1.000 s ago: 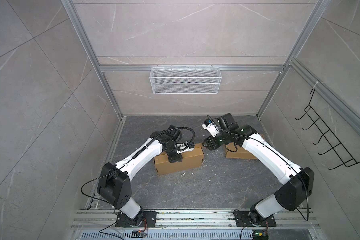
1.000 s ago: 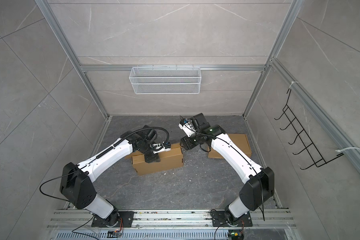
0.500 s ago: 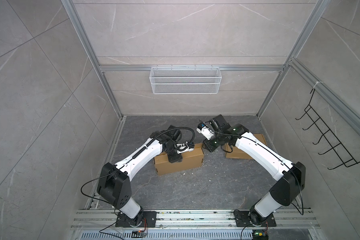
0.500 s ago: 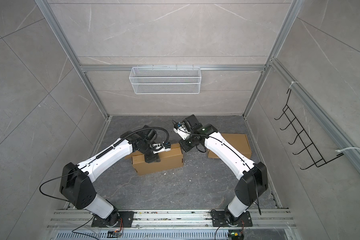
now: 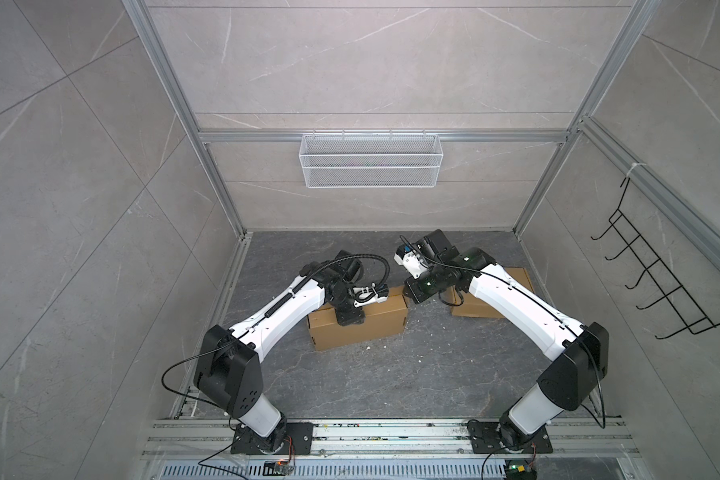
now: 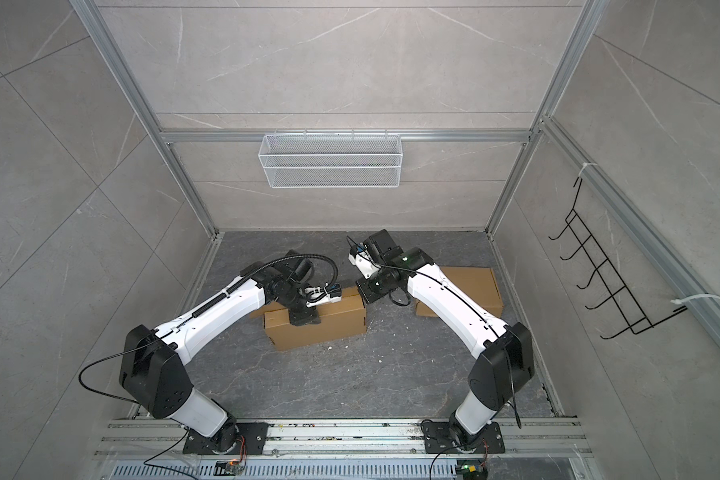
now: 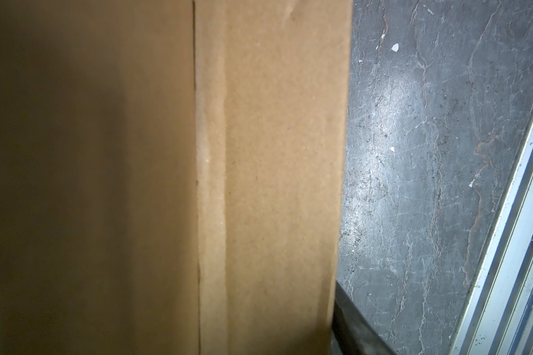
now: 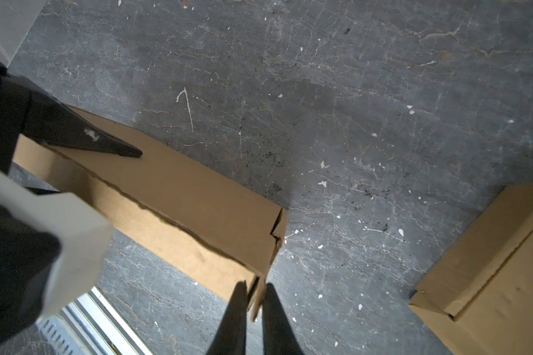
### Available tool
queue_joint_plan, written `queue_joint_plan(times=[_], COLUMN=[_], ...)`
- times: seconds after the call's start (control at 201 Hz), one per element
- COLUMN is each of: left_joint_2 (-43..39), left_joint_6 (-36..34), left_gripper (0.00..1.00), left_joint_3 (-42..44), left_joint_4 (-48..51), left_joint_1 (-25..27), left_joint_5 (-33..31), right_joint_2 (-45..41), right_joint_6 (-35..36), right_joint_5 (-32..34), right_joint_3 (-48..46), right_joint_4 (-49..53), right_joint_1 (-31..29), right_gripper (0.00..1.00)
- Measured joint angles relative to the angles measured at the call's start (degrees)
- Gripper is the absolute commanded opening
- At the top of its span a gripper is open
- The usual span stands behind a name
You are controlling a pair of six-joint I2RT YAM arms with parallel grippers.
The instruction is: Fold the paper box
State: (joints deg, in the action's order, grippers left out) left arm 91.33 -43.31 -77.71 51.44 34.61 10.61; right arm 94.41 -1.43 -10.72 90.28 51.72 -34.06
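The brown paper box (image 5: 375,328) (image 6: 329,328) lies closed on the dark floor in both top views. My left gripper (image 5: 350,322) straddles its width near the middle and is shut on it. One left finger (image 8: 105,143) lies along the far top edge. The other finger (image 7: 354,322) sits against the near edge, and cardboard (image 7: 274,153) fills most of the left wrist view. My right gripper (image 8: 256,289) (image 5: 410,297) is at the box's right end. Its fingers are pinched on a thin end flap (image 8: 257,296) at the lower corner.
A second brown box (image 5: 516,278) (image 8: 490,261) lies to the right, partly under my right arm. A white wire basket (image 5: 371,166) hangs on the back wall and a black hook rack (image 5: 661,282) on the right wall. Small white scraps dot the floor.
My right gripper has barely moved at the box's right end and is closed on the end flap. The left arm and the box have stayed put.
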Motion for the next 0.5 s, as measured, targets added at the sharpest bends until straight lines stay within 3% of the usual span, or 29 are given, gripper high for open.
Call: queue_joint_plan(times=[0.239, 0.503], left_joint_2=[0.0, 0.0], left_joint_6=[0.0, 0.0], left_gripper=[0.52, 0.52], left_joint_3=[0.0, 0.0], left_joint_4=[-0.04, -0.22], left_joint_1=[0.0, -0.07], left_joint_5=[0.0, -0.02], right_joint_2=[-0.02, -0.02], right_joint_6=[-4.44, -4.59], right_joint_5=[0.07, 1.57], right_joint_3=[-2.49, -2.97], right_joint_4=[-2.27, -3.1], right_joint_1=[-0.04, -0.22], right_gripper=[0.08, 0.04])
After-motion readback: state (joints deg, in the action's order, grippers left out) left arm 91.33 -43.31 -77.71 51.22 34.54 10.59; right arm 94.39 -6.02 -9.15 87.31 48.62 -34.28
